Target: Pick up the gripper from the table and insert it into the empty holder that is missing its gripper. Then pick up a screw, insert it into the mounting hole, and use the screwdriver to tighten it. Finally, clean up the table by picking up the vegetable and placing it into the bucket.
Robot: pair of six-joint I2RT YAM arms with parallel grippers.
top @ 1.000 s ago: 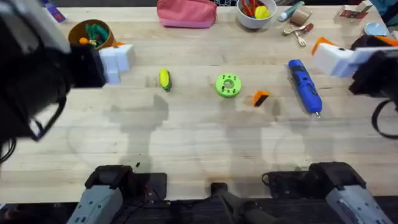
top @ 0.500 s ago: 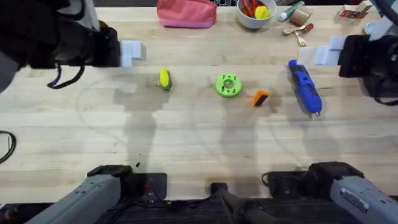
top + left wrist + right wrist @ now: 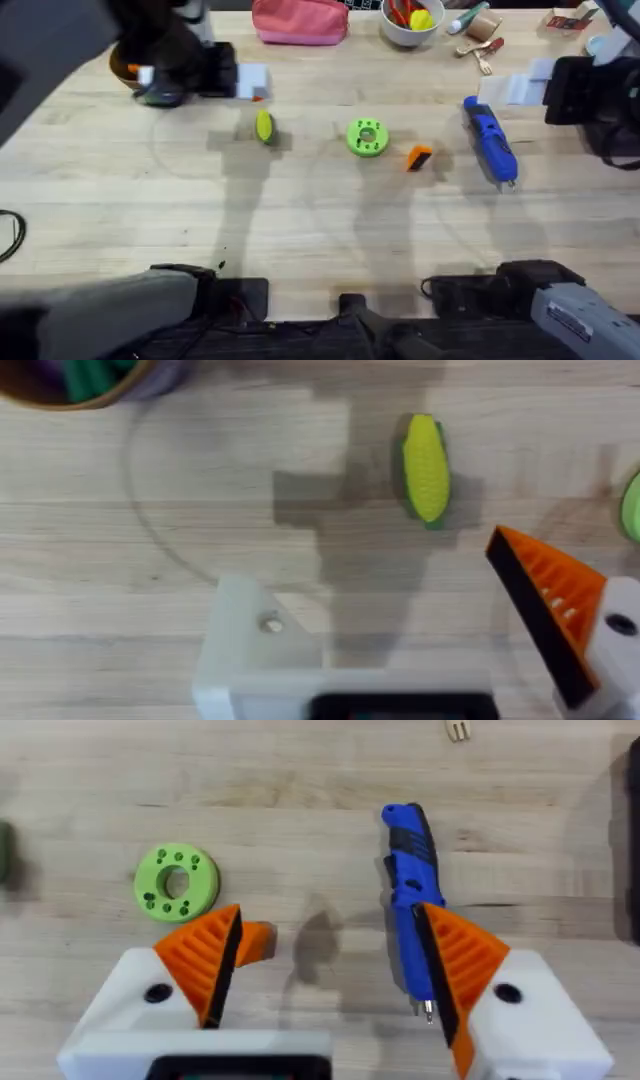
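Loose orange gripper [image 3: 419, 157] lies flat on the table between the green disc [image 3: 367, 138] and the screwdriver [image 3: 490, 138], untouched. From the right gripper [image 3: 325, 965] it sits low and just inboard, partly hidden behind one orange pad in the right wrist view. From the left gripper [image 3: 405, 620] it is well apart, beyond the vegetable [image 3: 425, 467] and the disc. Right arm is nearer.

Wedge long axis: cannot tell.

Left gripper: one jaw is the bare white holder [image 3: 255, 645], the other carries an orange wedge; jaws apart, nothing held. Right gripper: both wedges fitted, jaws apart, empty.

Versus half a second back: left arm has swung inward, toward the vegetable; right arm unchanged; table items unmoved.
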